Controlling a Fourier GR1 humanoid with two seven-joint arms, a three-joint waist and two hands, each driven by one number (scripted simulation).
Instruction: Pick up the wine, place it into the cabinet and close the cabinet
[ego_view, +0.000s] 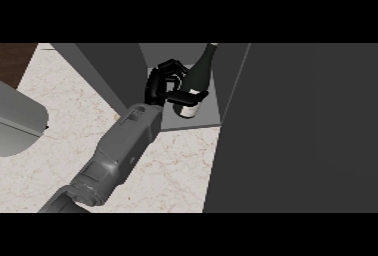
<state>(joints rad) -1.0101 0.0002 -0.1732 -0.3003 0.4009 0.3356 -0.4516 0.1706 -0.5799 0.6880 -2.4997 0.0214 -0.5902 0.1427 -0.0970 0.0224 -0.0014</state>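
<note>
The wine bottle (199, 70) is dark with a white label and stands inside the open grey cabinet (208, 116), its neck pointing to the view's top. My left hand (158, 86) is at the bottle's left side, inside the cabinet opening. Its thumb lies across the label and its fingers curl round the bottle's far side. The grey forearm runs down to the lower left over the counter. The cabinet's dark door (295, 125) stands open and fills the right of the view. My right hand does not show.
A light grey rounded object (18, 125) sits at the left edge. The pale marble counter (177, 165) lies in front of the cabinet. The cabinet's left wall (111, 65) stands close to my wrist. A brown strip (15, 57) shows at the top left.
</note>
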